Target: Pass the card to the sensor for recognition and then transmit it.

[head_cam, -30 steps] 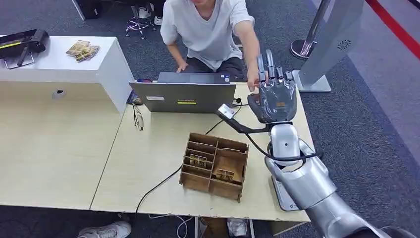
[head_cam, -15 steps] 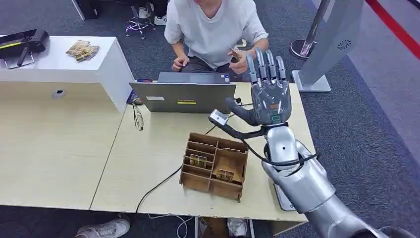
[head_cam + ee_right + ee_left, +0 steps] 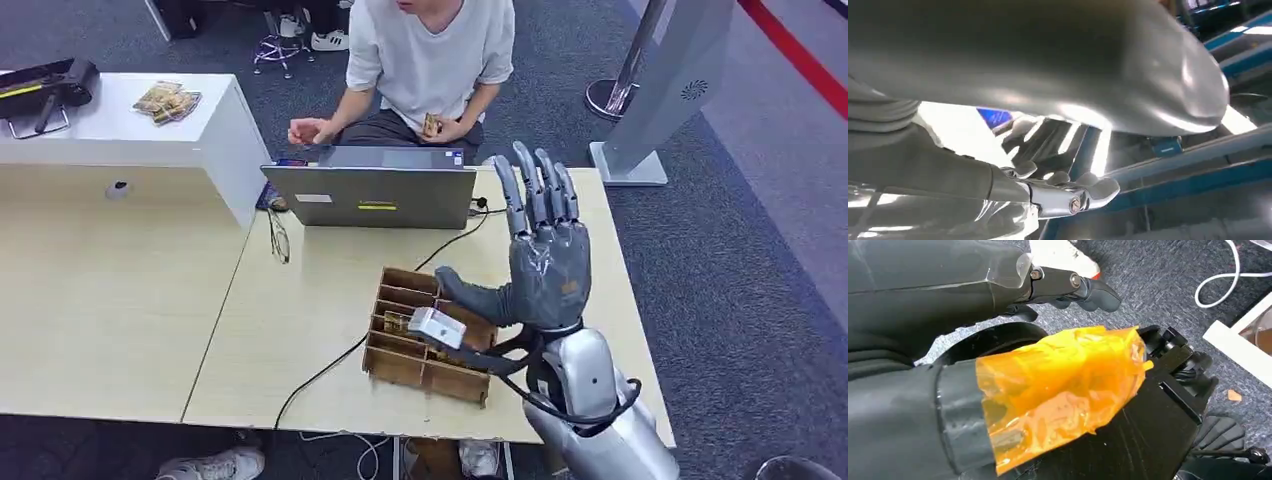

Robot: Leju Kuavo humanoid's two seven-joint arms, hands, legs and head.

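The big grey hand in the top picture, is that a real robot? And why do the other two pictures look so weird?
Yes, it is a robot's right hand, on a silver arm. The top picture is taken from high on the robot's body, looking down at a table. The hand is raised above the table with its fingers spread, holding nothing. On the table lie a wooden box with compartments, a laptop and a pair of glasses. A person sits behind the laptop, holding something small that may be the card.

The other two pictures come from cameras at the robot's wrists, so they are turned. One looks at the floor past the left hand, with orange tape close up. The other shows the right hand very near.
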